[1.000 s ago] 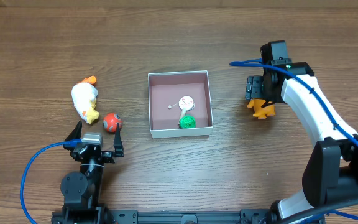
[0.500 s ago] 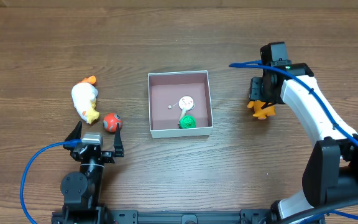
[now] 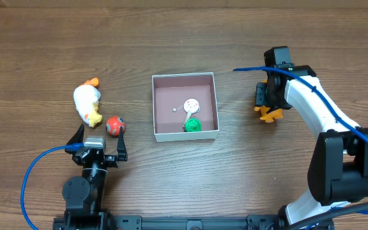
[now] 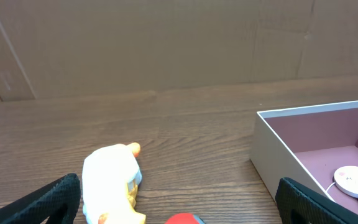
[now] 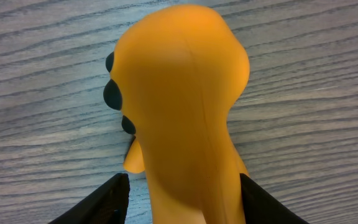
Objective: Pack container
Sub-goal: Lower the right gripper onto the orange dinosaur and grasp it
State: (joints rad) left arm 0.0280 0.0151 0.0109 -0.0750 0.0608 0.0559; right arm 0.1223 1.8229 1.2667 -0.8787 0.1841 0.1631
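Note:
The container (image 3: 184, 75), a square white box with a pink-brown inside, sits mid-table and holds a white round-faced toy (image 3: 191, 105) and a green toy (image 3: 192, 125); its wall also shows in the left wrist view (image 4: 278, 149). My right gripper (image 3: 268, 104) is to its right, jaws closed in on an orange toy (image 3: 271, 115) that rests on the table; the toy fills the right wrist view (image 5: 185, 93) between my fingers (image 5: 184, 190). My left gripper (image 3: 99, 144) is open and empty, just in front of a red ball (image 3: 114, 125) and a white-yellow chick toy (image 3: 87, 103).
In the left wrist view the chick (image 4: 109, 183) lies ahead to the left and the red ball (image 4: 182, 219) sits at the bottom edge between my open fingers (image 4: 179, 202). A brown cardboard wall stands at the back.
My right gripper's jaws have narrowed around the orange toy and the wrist has lowered slightly. The left arm and the other toys have not moved.

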